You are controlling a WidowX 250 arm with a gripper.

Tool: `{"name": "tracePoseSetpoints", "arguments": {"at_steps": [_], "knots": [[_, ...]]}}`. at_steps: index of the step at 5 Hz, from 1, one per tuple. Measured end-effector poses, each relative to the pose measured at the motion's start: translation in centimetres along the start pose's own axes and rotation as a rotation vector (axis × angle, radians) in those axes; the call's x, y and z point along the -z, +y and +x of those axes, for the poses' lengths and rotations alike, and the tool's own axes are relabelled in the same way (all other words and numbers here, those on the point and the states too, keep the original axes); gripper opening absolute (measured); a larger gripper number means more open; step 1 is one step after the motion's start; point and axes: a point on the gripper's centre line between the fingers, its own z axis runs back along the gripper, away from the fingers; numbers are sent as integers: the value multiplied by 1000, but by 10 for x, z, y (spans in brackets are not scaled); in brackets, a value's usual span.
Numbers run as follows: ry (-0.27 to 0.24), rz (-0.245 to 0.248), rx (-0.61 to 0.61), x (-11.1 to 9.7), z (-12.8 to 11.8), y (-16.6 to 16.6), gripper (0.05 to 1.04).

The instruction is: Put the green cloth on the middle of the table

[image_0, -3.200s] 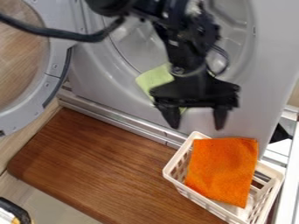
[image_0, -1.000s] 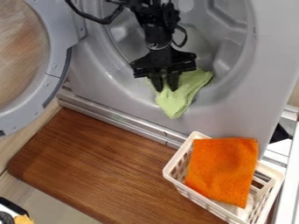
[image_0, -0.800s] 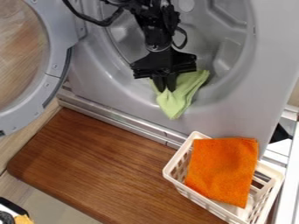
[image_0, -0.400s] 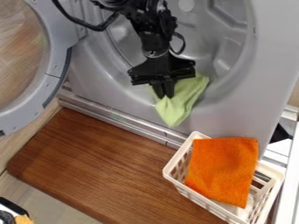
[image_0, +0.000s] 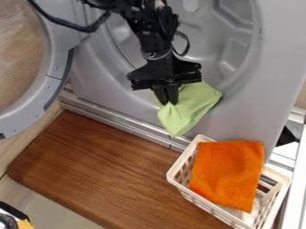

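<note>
In the near left corner, cut off by the view's edge, is a black and white thing (image_0: 13, 212) with a yellow-orange patch; I can't tell what it is. The brown wooden bench (image_0: 108, 170) lies just past it. At the right, a white slatted basket (image_0: 206, 204) stands tilted across the view, with an orange cloth (image_0: 227, 174) in it, draped up over its far rim. Along the bench's far side runs a metal rail (image_0: 119, 121). The green cloth (image_0: 188, 109) is beyond the bench, its lower tip in front of the rail, its bulk before the washer (image_0: 278, 67). The pincer (image_0: 166, 100) points down, its fingers together, gripping the cloth's upper left part. Behind are the washer's round grey hollow (image_0: 209, 44) and, at the left, its open door (image_0: 58, 67).
</note>
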Motion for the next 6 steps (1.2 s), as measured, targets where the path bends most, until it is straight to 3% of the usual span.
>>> {"name": "tracePoseSetpoints", "arguments": {"at_steps": [1,3,4,6], "knots": [[-20,-16,-10,-23,-18,6,74],[-38,0,-79,-28,-61,44,74],[-53,15,-107,-18,-67,53,74],[-59,-30,-126,29,-76,55,74]]}}
